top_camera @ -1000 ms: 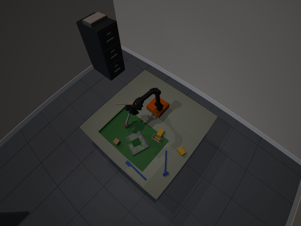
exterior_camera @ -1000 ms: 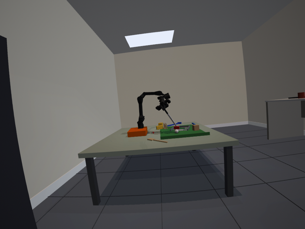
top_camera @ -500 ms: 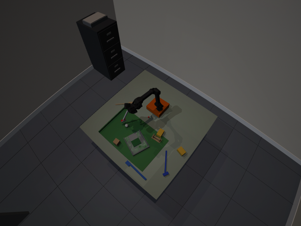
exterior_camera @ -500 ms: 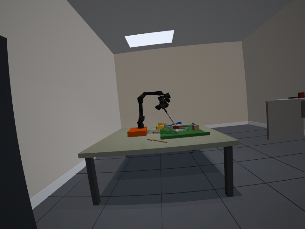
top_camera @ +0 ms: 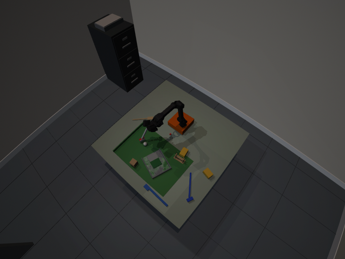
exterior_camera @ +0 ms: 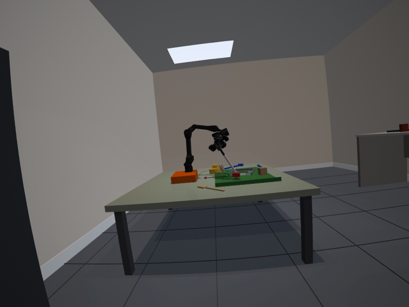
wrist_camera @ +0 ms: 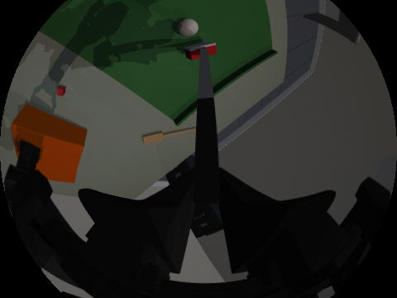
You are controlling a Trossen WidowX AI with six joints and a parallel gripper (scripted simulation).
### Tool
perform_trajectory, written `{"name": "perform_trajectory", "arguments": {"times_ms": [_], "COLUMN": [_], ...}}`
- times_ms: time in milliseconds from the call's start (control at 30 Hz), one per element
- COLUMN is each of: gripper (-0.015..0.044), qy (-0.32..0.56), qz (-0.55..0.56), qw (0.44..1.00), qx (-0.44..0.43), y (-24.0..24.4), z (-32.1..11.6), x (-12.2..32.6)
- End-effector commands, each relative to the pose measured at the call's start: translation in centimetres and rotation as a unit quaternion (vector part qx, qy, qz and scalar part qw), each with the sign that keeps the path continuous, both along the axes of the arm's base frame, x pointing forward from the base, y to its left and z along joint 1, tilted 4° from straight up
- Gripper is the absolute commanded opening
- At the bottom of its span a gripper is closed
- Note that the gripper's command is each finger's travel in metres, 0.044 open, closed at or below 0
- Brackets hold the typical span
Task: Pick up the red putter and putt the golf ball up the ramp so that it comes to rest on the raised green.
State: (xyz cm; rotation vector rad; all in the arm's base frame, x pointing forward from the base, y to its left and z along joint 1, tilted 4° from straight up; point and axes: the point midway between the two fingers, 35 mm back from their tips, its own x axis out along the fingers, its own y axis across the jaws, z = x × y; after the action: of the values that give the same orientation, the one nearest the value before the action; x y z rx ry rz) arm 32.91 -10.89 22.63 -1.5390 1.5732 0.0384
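My gripper point(top_camera: 147, 127) point(exterior_camera: 219, 147) point(wrist_camera: 207, 172) is shut on the dark grip of the red putter point(top_camera: 144, 133) point(exterior_camera: 229, 163) point(wrist_camera: 205, 83). The putter slants down to its red and light-grey head, low over the green mat point(top_camera: 125, 150) point(wrist_camera: 145, 88). The white golf ball point(top_camera: 145, 143) point(wrist_camera: 188, 27) is close beside the head, on the ramp side, with a small gap visible in the wrist view. In the exterior view the head mostly hides it. The grey ramp point(top_camera: 152, 155) leads to the raised dark-green square point(top_camera: 156, 162), which has no ball on it.
A wooden block point(top_camera: 133, 162) point(exterior_camera: 262, 170) stands beside the ramp. A small wooden rack point(top_camera: 179, 158) and a yellow block point(top_camera: 183, 152) are on its other side. A raised dark edge point(top_camera: 128, 137) point(wrist_camera: 248, 73) borders the mat behind the putter. A wooden putter point(exterior_camera: 211, 188) point(wrist_camera: 153, 137) lies outside it.
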Motion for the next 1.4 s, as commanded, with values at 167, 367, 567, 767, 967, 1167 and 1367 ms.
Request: {"name": "perform_trajectory", "arguments": {"times_ms": [167, 367, 567, 767, 967, 1167, 1367], "gripper": [0.0, 0.0, 0.0, 0.0, 0.0, 0.0, 0.0], "qy": [0.001, 0.001, 0.0, 0.0, 0.0, 0.001, 0.002], "qz": [0.0, 0.0, 0.0, 0.0, 0.0, 0.0, -0.003], "qw": [1.0, 1.0, 1.0, 1.0, 1.0, 1.0, 1.0], "qx": [-0.003, -0.003, -0.001, -0.001, -0.003, -0.005, 0.002], "y": [-0.2, -0.2, -0.2, -0.2, -2.0, -3.2, -1.1], "z": [-1.3, -2.3, -2.2, -2.2, -2.3, -2.3, -2.6], "x": [0.0, 0.0, 0.0, 0.0, -0.2, -0.4, 0.3]}}
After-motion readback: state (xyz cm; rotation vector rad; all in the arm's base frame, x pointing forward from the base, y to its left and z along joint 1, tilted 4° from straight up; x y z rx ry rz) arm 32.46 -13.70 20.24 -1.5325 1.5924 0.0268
